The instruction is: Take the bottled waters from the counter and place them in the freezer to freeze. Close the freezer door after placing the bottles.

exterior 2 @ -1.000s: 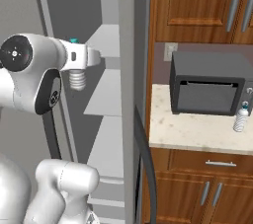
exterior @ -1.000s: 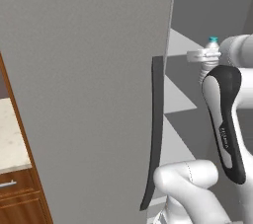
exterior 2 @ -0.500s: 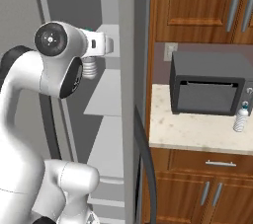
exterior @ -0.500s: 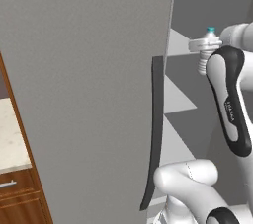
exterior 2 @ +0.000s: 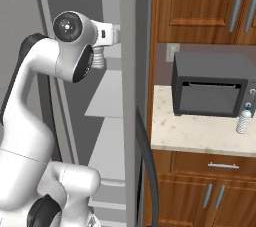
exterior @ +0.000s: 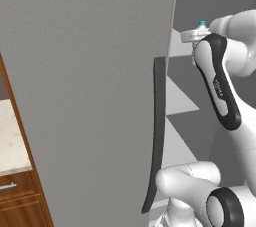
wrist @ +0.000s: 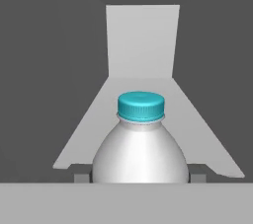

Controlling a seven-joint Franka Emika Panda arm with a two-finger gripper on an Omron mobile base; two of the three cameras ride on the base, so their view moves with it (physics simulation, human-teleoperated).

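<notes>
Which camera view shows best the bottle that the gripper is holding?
The hand view: the held bottle sits centred, teal cap and shoulder plain. The left base view gives just its cap above the arm; the right base view, its ribbed body under the hand.

Held bottle (wrist: pixel 141 141) base out of frame

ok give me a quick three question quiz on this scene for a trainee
1. True or false: the gripper is shut on a clear ribbed plastic bottle with a teal cap.
2. Where does the second small clear bottle stand? A) on a white freezer shelf B) on the beige speckled stone counter beside the grey toaster oven C) on the floor
3. Fill in: the tall flat grey freezer door stands ____.

Key: 1 true; 2 B; 3 open
</notes>
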